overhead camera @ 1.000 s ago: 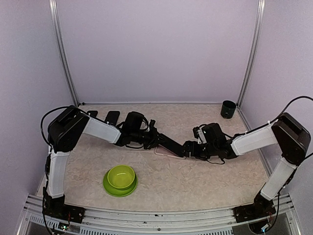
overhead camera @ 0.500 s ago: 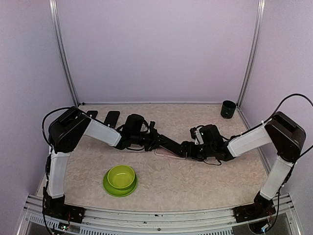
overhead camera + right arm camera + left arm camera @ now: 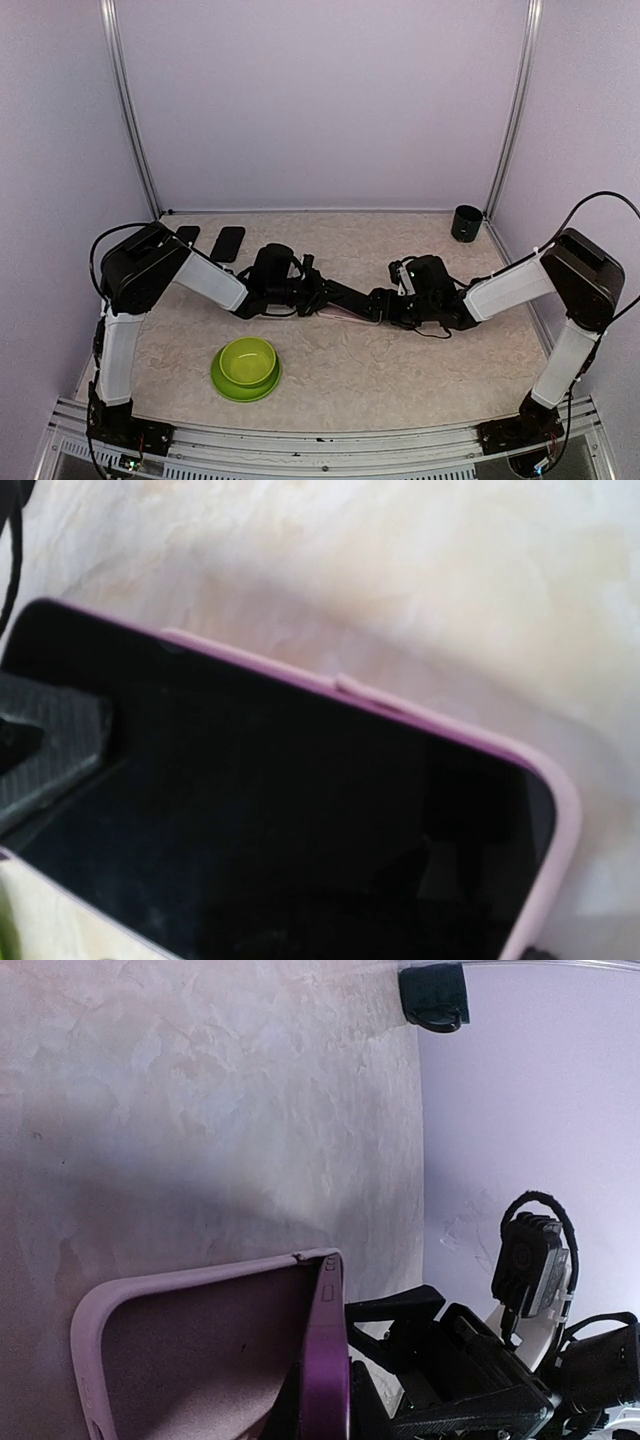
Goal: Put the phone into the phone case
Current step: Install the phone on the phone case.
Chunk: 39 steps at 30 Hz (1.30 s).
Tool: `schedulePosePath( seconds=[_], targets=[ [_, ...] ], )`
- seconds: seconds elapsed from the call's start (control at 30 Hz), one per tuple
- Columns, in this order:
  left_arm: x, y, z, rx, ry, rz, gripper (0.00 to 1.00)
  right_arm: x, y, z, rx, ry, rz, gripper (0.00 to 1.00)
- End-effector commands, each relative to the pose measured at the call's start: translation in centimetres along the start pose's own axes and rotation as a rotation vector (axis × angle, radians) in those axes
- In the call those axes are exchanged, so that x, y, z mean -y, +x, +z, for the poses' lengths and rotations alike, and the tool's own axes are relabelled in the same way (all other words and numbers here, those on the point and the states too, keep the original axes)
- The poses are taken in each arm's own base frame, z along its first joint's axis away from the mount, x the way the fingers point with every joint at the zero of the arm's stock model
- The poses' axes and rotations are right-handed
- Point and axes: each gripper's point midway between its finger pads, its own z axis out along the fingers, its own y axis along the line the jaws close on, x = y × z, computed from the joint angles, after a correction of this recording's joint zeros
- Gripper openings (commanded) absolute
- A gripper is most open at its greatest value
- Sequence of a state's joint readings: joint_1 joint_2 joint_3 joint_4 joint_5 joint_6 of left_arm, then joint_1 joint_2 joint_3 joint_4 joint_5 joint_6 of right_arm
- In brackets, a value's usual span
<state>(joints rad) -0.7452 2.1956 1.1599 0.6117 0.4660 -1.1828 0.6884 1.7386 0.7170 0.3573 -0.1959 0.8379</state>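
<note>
On my feed I count two arms, the left arm (image 3: 205, 270) and the right arm (image 3: 510, 285). There is one pink phone case (image 3: 190, 1360) and one black phone (image 3: 260, 830). I see one green bowl (image 3: 247, 365) and one dark cup (image 3: 466, 222). Two flat dark pieces lie on the tabletop (image 3: 400, 370): a dark slab (image 3: 229, 242) and a second dark slab (image 3: 186, 234).
</note>
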Motion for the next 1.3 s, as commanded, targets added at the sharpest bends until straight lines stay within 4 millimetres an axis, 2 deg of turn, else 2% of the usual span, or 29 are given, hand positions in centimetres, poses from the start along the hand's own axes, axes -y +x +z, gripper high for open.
schedulePosePath(
  seconds=[0.0, 0.27, 0.47, 0.6, 0.7, 0.97, 1.07, 1.27],
  targets=[
    [-5.5, 3.3, 0.6, -0.054, -0.145, -0.072, 0.00, -2.0, 2.2, 0.7, -0.075, -0.069, -0.001, 0.85],
    [-6.0, 4.2, 0.7, -0.072, -0.148, -0.073, 0.00, -2.4, 2.2, 0.6, -0.076, -0.086, 0.004, 0.85],
    [-8.0, 4.0, 0.1, -0.054, -0.181, -0.069, 0.00, -1.9, 1.9, 0.1, -0.063, -0.048, -0.011, 0.85],
    [-7.9, 3.6, -0.2, -0.052, -0.145, -0.063, 0.00, -1.4, 1.6, -0.3, -0.054, -0.015, -0.025, 0.85],
    [-6.8, 3.1, -0.6, -0.043, -0.108, -0.039, 0.00, -1.2, 1.3, -0.7, -0.047, -0.003, -0.028, 0.86],
    [-1.4, 2.1, -1.4, -0.036, 0.046, 0.044, 0.00, -0.6, 0.2, -1.8, -0.030, -0.001, -0.026, 0.86],
    [0.6, 1.9, -1.9, -0.032, 0.107, 0.068, 0.00, -0.8, -0.2, -2.4, -0.012, -0.023, -0.034, 0.89],
    [3.2, 2.3, -2.7, -0.037, 0.185, 0.110, 0.00, -0.9, -1.2, -3.8, 0.025, -0.057, -0.044, 0.95]
  ],
)
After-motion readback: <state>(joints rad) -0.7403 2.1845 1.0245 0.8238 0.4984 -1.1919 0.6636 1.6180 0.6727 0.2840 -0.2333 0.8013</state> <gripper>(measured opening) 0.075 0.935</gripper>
